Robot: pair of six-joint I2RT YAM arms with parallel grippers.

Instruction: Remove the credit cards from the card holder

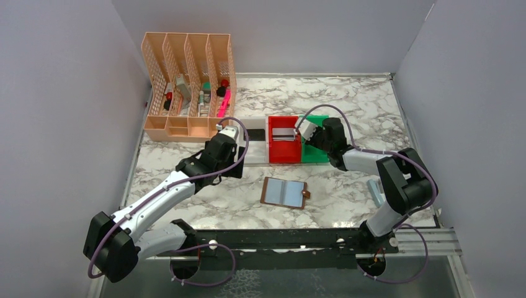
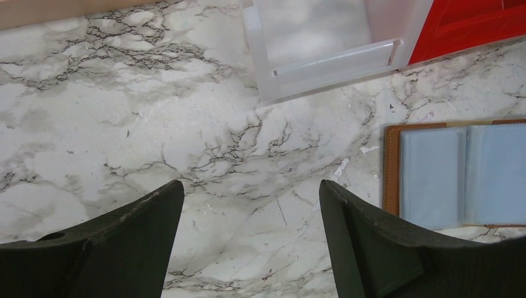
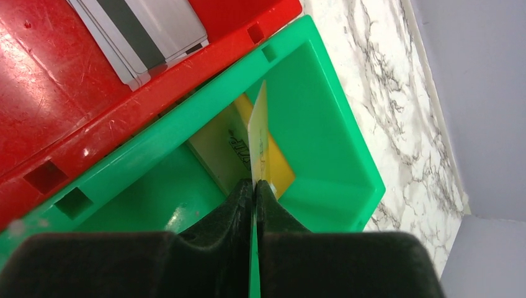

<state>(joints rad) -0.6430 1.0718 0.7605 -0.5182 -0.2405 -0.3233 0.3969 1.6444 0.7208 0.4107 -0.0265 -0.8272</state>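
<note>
Though the card holder point(image 1: 285, 192) lies open and flat on the marble desk point(image 1: 347, 105), near the middle and close to the arms' bases, neither hand is touching it. Its pale blue pockets face up, and its little brown tab sticks out on the right edge.

The right hand point(image 3: 255, 186) is over the green bin point(image 3: 335, 124), toward the far side of the desk. Its fingers are squeezed together on a gold card point(image 3: 260, 133), which stands up on its thin edge inside that bin. Another yellow card point(image 3: 280, 169) lies flat on the bin floor under it.

Just left of the green bin, touching it, is the red bin point(image 3: 56, 99). A silvery-white card point(image 3: 149, 28) with a dark stripe lies in it. Left of that sits a clear white bin point(image 2: 322, 49).

The left hand point(image 2: 251, 189) hangs over bare desk, near the white bin and left of the card holder. Its two black fingers are wide apart, with only marble showing between them. A tall orange rack point(image 1: 186, 87) stands in the far left corner.
</note>
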